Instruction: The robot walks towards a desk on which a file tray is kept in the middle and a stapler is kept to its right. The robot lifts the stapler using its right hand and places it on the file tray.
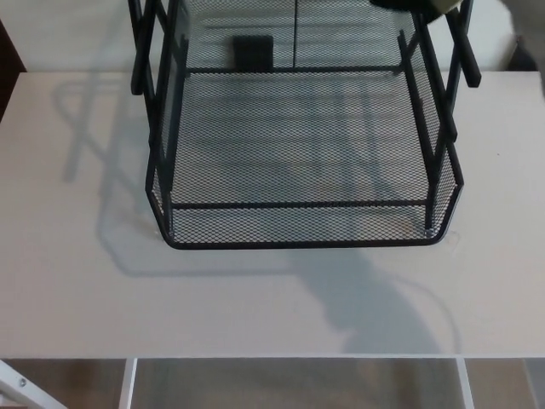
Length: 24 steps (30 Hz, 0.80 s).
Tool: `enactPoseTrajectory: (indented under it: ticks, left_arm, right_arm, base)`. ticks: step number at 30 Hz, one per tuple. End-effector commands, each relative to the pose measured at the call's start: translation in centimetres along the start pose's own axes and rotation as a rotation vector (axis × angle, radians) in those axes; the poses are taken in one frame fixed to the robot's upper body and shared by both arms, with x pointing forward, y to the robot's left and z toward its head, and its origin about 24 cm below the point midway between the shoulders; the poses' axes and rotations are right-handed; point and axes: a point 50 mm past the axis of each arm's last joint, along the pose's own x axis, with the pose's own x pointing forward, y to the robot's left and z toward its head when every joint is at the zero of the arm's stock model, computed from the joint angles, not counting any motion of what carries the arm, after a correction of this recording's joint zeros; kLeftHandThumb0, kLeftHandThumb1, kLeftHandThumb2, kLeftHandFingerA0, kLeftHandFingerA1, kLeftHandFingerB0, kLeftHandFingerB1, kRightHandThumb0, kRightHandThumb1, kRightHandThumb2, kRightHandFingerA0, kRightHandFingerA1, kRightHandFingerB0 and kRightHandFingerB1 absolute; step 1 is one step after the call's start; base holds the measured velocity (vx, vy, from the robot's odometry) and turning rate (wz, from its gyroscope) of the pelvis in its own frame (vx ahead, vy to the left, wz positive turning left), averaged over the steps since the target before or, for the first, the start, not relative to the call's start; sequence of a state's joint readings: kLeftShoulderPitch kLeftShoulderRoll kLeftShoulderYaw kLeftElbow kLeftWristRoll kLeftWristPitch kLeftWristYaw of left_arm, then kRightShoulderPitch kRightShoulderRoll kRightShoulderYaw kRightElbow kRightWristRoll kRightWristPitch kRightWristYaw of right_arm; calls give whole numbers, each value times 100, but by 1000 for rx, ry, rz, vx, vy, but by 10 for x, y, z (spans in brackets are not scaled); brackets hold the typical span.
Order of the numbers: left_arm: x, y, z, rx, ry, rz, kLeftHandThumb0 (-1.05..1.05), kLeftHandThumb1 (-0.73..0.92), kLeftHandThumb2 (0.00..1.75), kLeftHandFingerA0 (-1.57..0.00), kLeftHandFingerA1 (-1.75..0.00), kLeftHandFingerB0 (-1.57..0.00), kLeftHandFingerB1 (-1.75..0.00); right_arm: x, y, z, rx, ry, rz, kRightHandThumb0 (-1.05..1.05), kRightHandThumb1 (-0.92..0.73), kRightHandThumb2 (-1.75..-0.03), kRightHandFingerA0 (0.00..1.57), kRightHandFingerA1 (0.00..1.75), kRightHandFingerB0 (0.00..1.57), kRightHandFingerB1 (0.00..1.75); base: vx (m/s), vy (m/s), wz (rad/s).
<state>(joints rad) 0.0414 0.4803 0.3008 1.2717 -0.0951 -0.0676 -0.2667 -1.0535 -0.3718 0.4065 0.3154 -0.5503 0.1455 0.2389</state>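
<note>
Head view: at the top edge, right of middle, a dark shape that looks like the right hand (397, 3) pokes in above the tray's (298, 243) back right corner, with a pale piece just beside it. So little of it shows that its pose and its grasp cannot be told. The left hand is out of sight.

The tray stands mid-counter (77, 298), its front rim well back from the near edge. Its lower tier is bare. A small black block sits at the back, left of middle, seen through an upper sheet of mesh; which tier carries it cannot be told.

The tray is black wire mesh with a fine diamond weave, framed in black rods, with rounded front corners and slanted side struts. The counter is smooth, matte and off-white, and carries soft grey shadows of the frame and an arm-like shape by the near edge.
</note>
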Motion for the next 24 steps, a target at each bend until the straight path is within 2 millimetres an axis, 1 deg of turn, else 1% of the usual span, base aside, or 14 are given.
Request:
enactPoseTrajectory:
  ticks: [1,3,4,6,7,9,10,11,14,15,16,21,22,24]
  left_arm:
    - [-1,4,5,23,-46,4,-102,84,103,-44,-96,-9,-76]
    - [-1,3,7,40,-50,5,-105,73,139,-50,-90,-4,-67]
    - [-1,4,7,48,-49,2,-105,73,139,-50,-90,-4,-67]
    - [-1,4,6,15,-45,4,-104,72,137,-49,-90,-4,-67]
    - [-1,4,6,9,-44,5,-104,72,138,-47,-89,-4,-67]
    - [-1,4,6,3,-44,6,-104,72,138,-45,-89,-3,-66]
    - [-1,4,6,4,-43,5,-103,83,101,-41,-94,-8,-76]
    - [-1,4,7,4,-44,7,-103,83,101,-41,-94,-8,-76]
    - [0,4,7,10,-44,12,-102,83,102,-42,-94,-9,-75]
    - [0,3,7,22,-47,16,-104,73,139,-48,-89,-4,-66]
    - [0,3,7,23,-47,13,-104,73,139,-48,-89,-4,-66]
    - [0,2,6,15,-46,0,-104,73,138,-48,-90,-4,-68]
    - [0,2,6,6,-42,2,-104,83,101,-43,-93,-10,-76]
    - [0,2,6,-3,-37,7,-104,82,101,-42,-93,-9,-75]
  right_arm:
    - [-1,19,-9,-34,77,103,-22,-64,-84,76,175,64,164]
    - [-7,40,-15,-35,72,181,-18,-71,-73,76,175,65,157]
    - [-8,44,-16,-31,70,185,-18,-71,-73,76,175,65,157]
    - [-14,61,-13,-28,73,270,-28,-70,-64,78,160,82,61]
    - [-15,66,-13,-33,70,301,-28,-71,-65,78,158,77,55]
    - [-17,72,-13,-34,62,324,-26,-71,-63,85,158,80,78]
    - [-19,77,-13,-32,57,330,-19,-68,-70,88,168,62,138]
    - [-19,78,-13,-31,58,329,-22,-68,-79,80,175,64,158]
    - [-22,84,-12,-20,53,325,-21,-63,-91,82,175,66,163]
    - [-27,92,-12,39,50,329,-23,-69,-90,77,175,67,156]
    - [-28,94,-12,45,49,334,-23,-69,-90,77,175,67,156]
    - [-35,108,-7,79,3,356,-23,-73,-87,76,175,62,167]
    - [-34,109,-7,92,-1,356,-23,-71,-93,77,175,64,166]
    - [-34,109,-5,109,-8,354,-23,-70,-95,77,175,65,165]
  base:
    - [0,0,0]
    - [0,0,0]
    - [0,0,0]
    - [0,0,0]
    - [0,0,0]
    - [0,0,0]
    - [0,0,0]
    - [0,0,0]
    - [0,0,0]
    - [0,0,0]
    - [0,0,0]
    - [0,0,0]
    - [0,0,0]
    - [0,0,0]
